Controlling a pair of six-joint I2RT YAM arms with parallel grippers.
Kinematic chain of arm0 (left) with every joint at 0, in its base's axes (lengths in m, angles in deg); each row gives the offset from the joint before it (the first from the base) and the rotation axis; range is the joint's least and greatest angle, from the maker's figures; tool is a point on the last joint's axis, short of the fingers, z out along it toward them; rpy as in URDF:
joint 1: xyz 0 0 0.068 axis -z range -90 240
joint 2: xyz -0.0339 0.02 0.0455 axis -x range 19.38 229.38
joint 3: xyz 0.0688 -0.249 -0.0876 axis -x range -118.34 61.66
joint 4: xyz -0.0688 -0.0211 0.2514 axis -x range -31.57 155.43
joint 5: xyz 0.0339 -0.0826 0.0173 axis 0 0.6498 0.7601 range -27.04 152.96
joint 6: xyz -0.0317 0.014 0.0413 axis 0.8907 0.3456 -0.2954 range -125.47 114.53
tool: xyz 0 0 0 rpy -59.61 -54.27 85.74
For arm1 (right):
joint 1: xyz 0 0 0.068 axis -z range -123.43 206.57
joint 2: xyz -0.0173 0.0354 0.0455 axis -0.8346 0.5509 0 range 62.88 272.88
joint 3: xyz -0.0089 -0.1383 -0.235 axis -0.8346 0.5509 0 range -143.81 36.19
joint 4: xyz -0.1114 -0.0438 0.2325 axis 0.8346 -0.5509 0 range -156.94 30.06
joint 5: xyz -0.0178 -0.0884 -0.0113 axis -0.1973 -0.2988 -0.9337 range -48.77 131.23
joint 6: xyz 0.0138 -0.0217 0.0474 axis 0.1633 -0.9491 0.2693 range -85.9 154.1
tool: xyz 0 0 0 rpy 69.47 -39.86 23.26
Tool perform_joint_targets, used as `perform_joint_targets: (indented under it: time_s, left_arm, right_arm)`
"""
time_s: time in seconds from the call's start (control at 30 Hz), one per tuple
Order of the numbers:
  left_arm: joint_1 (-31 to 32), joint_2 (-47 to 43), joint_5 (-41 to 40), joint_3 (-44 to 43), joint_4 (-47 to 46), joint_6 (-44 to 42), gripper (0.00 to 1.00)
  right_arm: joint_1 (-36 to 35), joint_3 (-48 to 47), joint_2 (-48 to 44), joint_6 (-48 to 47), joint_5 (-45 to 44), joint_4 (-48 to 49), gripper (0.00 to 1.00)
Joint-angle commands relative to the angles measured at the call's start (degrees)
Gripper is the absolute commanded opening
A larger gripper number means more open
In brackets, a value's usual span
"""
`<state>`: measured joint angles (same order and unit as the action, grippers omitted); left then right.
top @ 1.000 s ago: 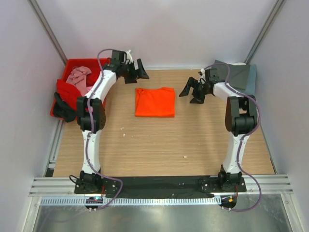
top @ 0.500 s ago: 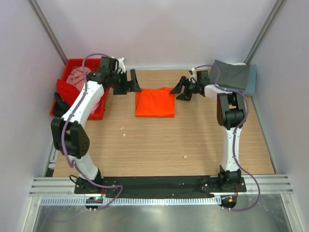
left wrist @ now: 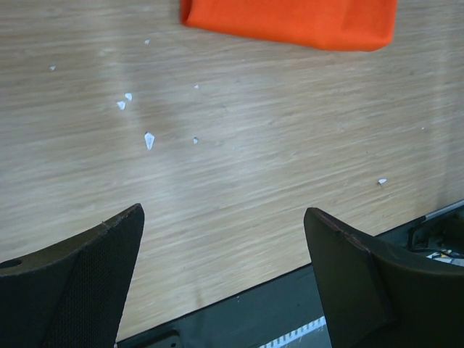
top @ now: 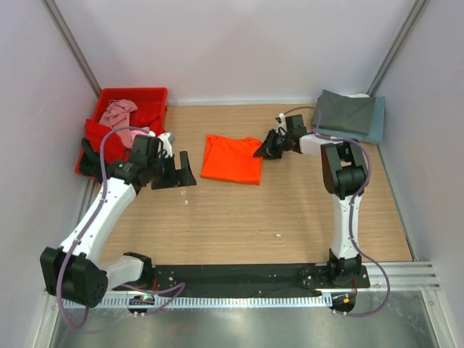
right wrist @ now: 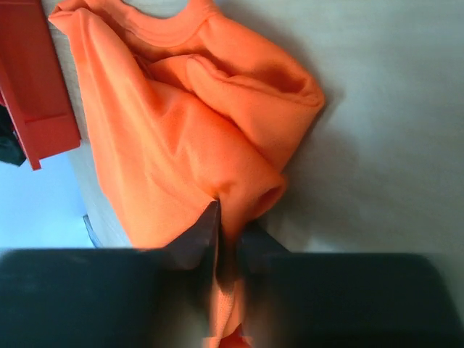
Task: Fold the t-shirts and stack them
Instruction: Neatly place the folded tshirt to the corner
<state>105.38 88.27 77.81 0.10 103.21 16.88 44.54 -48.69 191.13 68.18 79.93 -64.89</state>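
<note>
Notably, the right gripper (top: pixel 265 148) was clenched on a bunched right edge of the folded bright orange cloth t-shirt (top: pixel 230 161) at the far middle of the wooden table (top: pixel 239 217), so dragging might have undone the fold, while the left gripper (top: pixel 177 172) hung released nearby.

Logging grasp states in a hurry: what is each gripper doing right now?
Left gripper: open, holding nothing.
Right gripper: closed on the orange t-shirt.
</note>
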Motion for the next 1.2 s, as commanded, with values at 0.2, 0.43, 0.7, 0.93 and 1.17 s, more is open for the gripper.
perform_joint_targets:
  time_s: [0.2,0.43,0.7,0.93,1.17]
  left_arm:
    - [0.2,-10.7,-5.0,6.9,0.6,-0.4,0.92]
    - [0.2,-12.1,-4.0,7.9,0.4,1.2,0.92]
    - [0.5,-16.5,-4.9,9.8,-1.7,1.7,0.92]
    - [0.5,-17.0,-5.9,10.1,-2.1,1.6,0.92]
    - [0.5,-17.7,-5.4,10.1,-1.7,2.3,0.91]
  right_arm:
    - [0.4,13.8,-21.3,-6.3,-12.4,-7.7,1.00]
    - [0.5,10.8,-12.9,-5.5,-12.1,-3.7,1.00]
    - [0.5,1.8,-2.0,-2.2,-10.1,-1.7,1.00]
    - [-1.9,10.3,-4.8,2.6,-6.5,4.6,0.82]
    - [-3.2,12.6,-1.3,9.6,-0.7,16.4,0.42]
